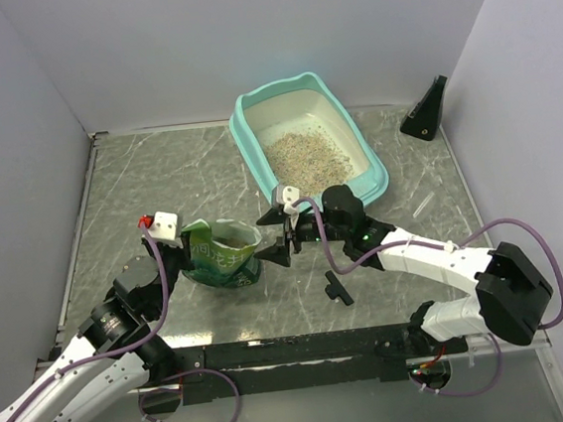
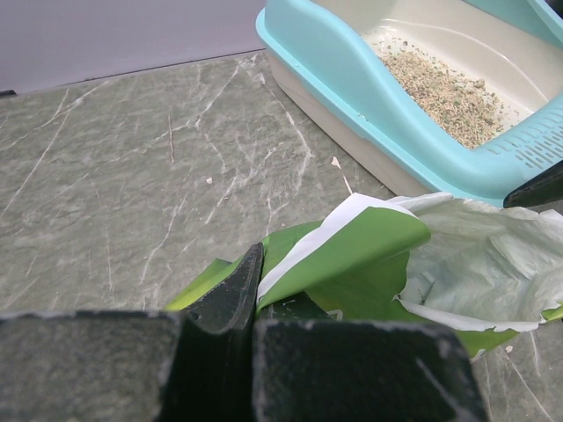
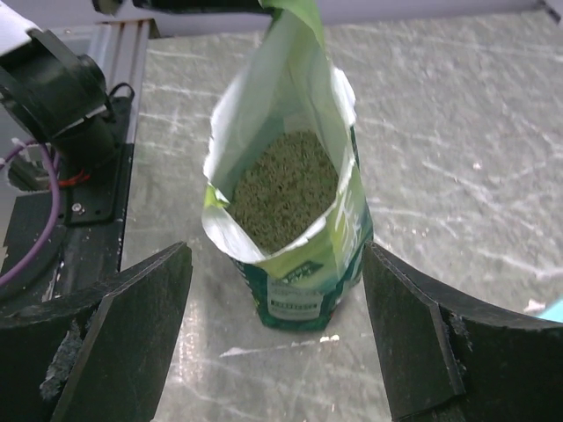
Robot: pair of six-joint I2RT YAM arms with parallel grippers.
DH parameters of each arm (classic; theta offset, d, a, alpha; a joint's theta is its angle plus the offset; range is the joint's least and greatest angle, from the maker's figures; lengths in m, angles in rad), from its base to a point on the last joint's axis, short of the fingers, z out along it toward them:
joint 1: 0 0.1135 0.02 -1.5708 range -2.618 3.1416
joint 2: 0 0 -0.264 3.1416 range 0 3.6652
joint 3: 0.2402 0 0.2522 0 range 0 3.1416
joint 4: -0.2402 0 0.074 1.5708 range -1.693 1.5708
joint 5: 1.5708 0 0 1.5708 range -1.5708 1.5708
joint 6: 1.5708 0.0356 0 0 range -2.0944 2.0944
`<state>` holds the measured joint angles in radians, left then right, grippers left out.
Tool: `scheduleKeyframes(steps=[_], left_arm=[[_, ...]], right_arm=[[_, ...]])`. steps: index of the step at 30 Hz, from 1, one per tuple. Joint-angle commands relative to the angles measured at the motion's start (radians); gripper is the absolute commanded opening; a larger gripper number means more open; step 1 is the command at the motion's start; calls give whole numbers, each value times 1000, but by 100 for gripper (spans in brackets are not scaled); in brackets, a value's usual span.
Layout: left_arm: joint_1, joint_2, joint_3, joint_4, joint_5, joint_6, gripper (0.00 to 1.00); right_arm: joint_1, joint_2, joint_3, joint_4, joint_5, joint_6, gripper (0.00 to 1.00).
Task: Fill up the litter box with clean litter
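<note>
Left gripper [image 1: 187, 242] is pinching the rim of the green bag [image 1: 224, 258]; right gripper [image 1: 273, 240] is hanging spread. A one-sided lift is risking tipping clean litter [image 3: 283, 185] onto the desk [image 1: 139, 185].

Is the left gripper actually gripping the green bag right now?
Touching. In the left wrist view, the left gripper is shut, and the folded rim of the green bag comes straight out from between its fingers.

The left arm reaches forward from its base, with the left gripper [image 1: 186, 242] pinched shut on the rim of the green bag [image 1: 225, 261]. The right arm bends leftward, and the right gripper [image 1: 269, 238] has its jaws spread wide, holding nothing.
</note>
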<state>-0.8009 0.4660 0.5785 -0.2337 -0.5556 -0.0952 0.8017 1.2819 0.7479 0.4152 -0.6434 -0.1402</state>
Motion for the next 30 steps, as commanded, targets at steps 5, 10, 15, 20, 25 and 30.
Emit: scheduleKeyframes(steps=[5, 10, 15, 20, 25, 30], left_arm=[[14, -13, 50, 51, -60, -6, 1], [14, -9, 50, 50, -61, -5, 1], [14, -7, 49, 51, -60, -3, 1], [14, -16, 47, 56, -46, 3, 1], [14, -44, 73, 47, 29, 14, 1], [14, 22, 145, -28, 198, 9, 1]], right_arm=[[13, 42, 48, 158, -85, 16, 83], [16, 72, 51, 197, -101, 47, 77], [16, 92, 53, 240, -107, 82, 49], [13, 105, 47, 229, -34, 94, 0], [-39, 8, 2, 218, -5, 108, 0], [-198, -90, 21, 22, -135, 126, 0]])
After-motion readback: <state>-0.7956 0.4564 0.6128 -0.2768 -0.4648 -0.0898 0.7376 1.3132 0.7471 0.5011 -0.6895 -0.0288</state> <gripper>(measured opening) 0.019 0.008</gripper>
